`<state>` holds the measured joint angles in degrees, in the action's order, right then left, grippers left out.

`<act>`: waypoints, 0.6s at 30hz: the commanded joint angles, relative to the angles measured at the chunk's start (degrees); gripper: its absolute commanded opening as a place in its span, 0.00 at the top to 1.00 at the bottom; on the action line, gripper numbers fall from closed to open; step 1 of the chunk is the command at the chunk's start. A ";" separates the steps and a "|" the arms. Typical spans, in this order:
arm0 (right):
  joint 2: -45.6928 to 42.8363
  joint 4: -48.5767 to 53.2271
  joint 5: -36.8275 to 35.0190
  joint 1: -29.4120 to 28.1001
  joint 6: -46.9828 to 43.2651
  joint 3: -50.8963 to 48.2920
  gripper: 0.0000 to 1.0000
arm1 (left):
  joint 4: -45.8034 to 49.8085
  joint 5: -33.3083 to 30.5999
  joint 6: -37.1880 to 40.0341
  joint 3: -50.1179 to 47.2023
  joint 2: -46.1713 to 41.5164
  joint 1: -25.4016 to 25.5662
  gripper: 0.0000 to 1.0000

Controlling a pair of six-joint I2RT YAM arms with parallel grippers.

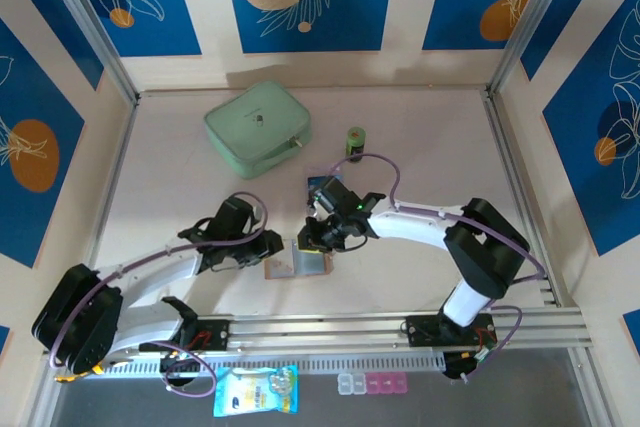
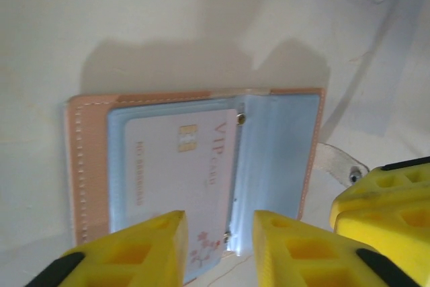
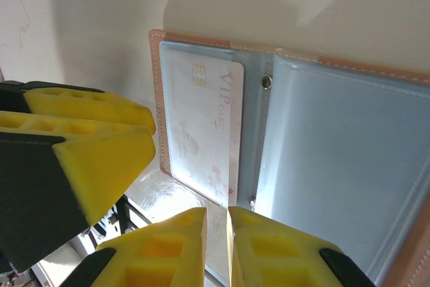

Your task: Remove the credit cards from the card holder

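Observation:
The card holder [image 1: 308, 263] lies open on the table, tan leather [image 2: 91, 166] with grey-blue pockets [image 3: 336, 166]. A white credit card [image 2: 175, 166] printed VIP sits in its left pocket [image 3: 201, 126], its right edge sticking out toward the spine. My left gripper [image 2: 220, 243] is open at the holder's near edge, and the card's lower corner and the spine lie in the gap between its fingers. My right gripper [image 3: 216, 233] is shut to a thin slit near the spine's near end. A dark blue card [image 1: 320, 187] lies on the table behind the right gripper [image 1: 318, 239].
A mint-green zip case [image 1: 257, 127] sits at the back left. A small green bottle [image 1: 355, 140] stands to its right. The holder's side tab [image 2: 339, 162] points toward the right gripper's fingers [image 2: 383, 199]. A packet [image 1: 255, 390] and a pill box [image 1: 375, 383] lie below the rail.

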<state>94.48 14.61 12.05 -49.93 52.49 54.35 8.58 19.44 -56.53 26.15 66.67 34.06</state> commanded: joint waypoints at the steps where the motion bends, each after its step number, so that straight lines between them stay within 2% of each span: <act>1: 2.07 0.88 1.85 -0.68 -1.07 2.59 0.83 | 1.53 0.24 1.42 -1.44 -0.76 -1.18 0.75; 6: 5.08 1.63 2.01 -1.46 -1.45 4.30 0.83 | 1.83 0.19 2.13 -2.20 -0.49 -1.81 0.87; 18: 9.13 3.23 1.82 -2.27 -1.95 6.63 0.81 | 4.80 -1.17 3.94 -2.29 -0.51 -2.51 0.94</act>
<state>102.56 16.14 12.64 -51.77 51.29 59.53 11.20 19.18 -54.15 24.45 66.54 32.36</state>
